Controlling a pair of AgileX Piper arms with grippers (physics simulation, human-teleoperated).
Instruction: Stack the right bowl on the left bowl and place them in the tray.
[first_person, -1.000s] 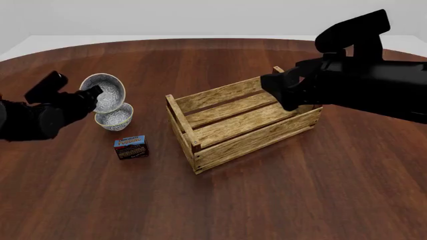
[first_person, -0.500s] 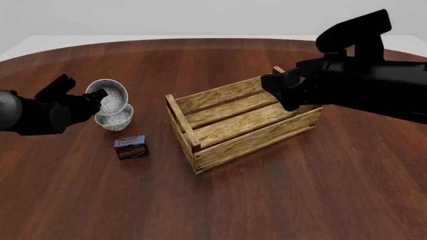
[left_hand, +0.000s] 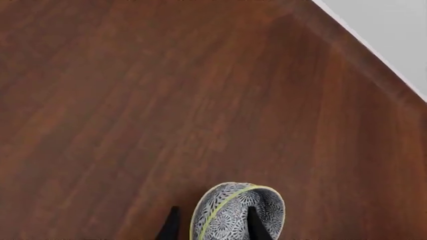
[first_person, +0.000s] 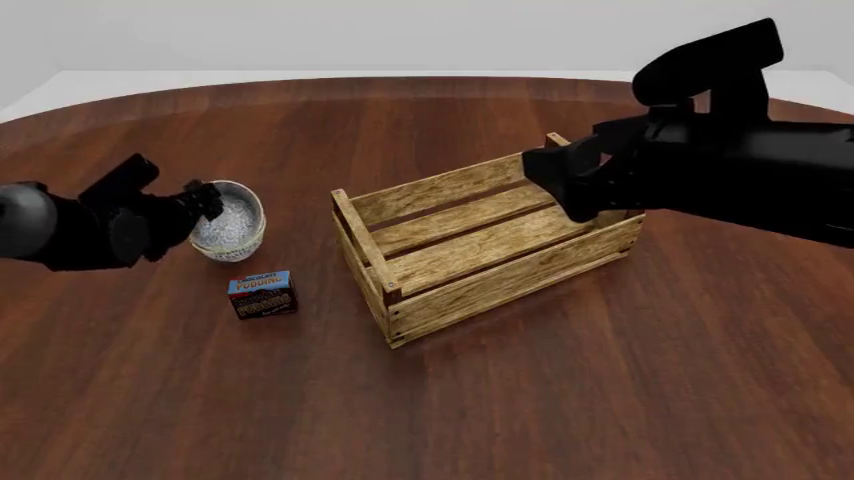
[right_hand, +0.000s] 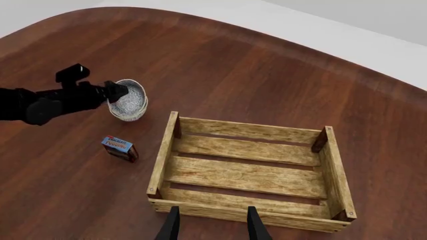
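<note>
Closest in: a small blue-and-brown pudding box (first_person: 263, 294) lying flat on the dark wood table (first_person: 561, 400), left of the tray (first_person: 521, 285), off its near left corner and clear of it.

A bit further back, left of the tray and well apart from it: both speckled bowls, already nested. Right bowl (first_person: 230, 216) sitting inside the left bowl (first_person: 228, 250), with just a band of the lower one peeking out underneath. Roughly upright as a stack, mouth facing up, resting on the table just behind the pudding box.

Left gripper (first_person: 200, 203) right there at the side of the stack away from the tray, open around the top bowl's wall. Same thing up close in the left wrist view: right bowl (left_hand: 237, 212) seen nearly edge-on, one of the fingers (left_hand: 257, 226) inside the rim and the other outside, but spread wide rather than pinching that wall.

Tray itself sitting at an angle on the table, slatted floor bare.

Furthest: right gripper (right_hand: 212, 226) hovering above the tray, over one long wall, jaws spread apart and gripping nothing. In the front view, just a big black bulk over the tray's far right corner.
</note>
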